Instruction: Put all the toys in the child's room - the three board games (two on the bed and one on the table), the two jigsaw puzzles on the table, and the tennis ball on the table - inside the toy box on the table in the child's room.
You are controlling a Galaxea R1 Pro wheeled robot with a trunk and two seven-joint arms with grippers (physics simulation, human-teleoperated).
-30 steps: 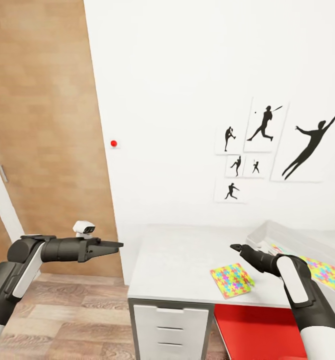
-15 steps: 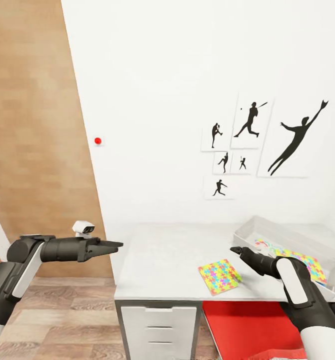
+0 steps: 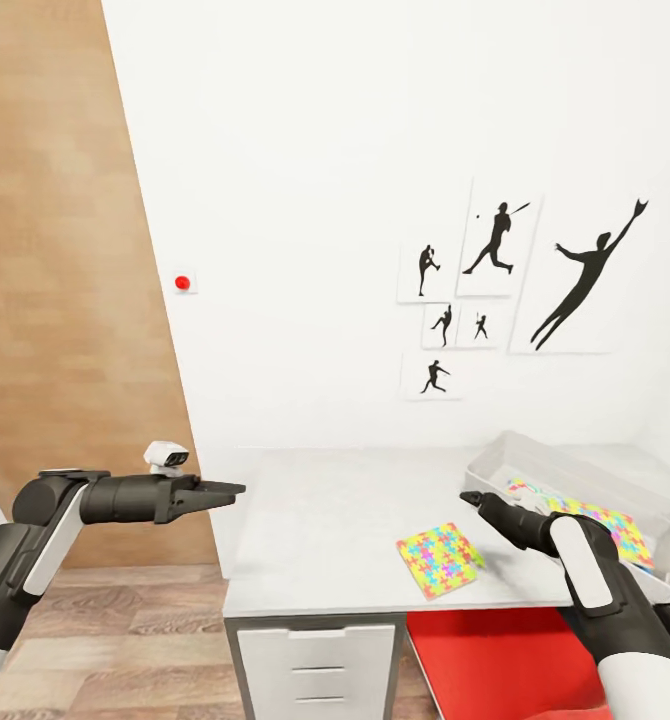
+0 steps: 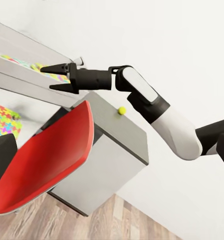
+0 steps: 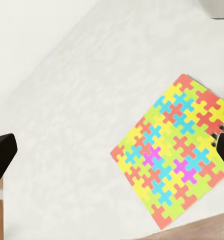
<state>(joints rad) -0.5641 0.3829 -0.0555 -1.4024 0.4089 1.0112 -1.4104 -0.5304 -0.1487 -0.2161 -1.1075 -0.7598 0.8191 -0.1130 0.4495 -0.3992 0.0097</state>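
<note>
A multicoloured jigsaw puzzle (image 3: 440,558) (image 5: 177,150) lies flat near the front edge of the light grey table (image 3: 325,520). My right gripper (image 3: 472,497) (image 4: 50,78) hovers open just above and beyond it, with nothing between its fingers. The toy box (image 3: 575,468) stands at the table's right end, and a second jigsaw puzzle (image 3: 615,528) lies inside it. The tennis ball (image 4: 122,110) rests on the dark grey wing of the table. My left gripper (image 3: 237,489) hangs in the air left of the table, open and empty. A board game shows inside the toy box too, and the bed is out of view.
A red chair (image 3: 495,660) (image 4: 46,155) is tucked under the table beside the white drawers (image 3: 315,670). A wood-panelled door (image 3: 55,300) stands on the left. Black sports silhouettes (image 3: 515,290) hang on the white wall behind the table.
The whole picture has shifted left, so the camera has moved. Both arms keep their pose, and the puzzle stays where it was on the table.
</note>
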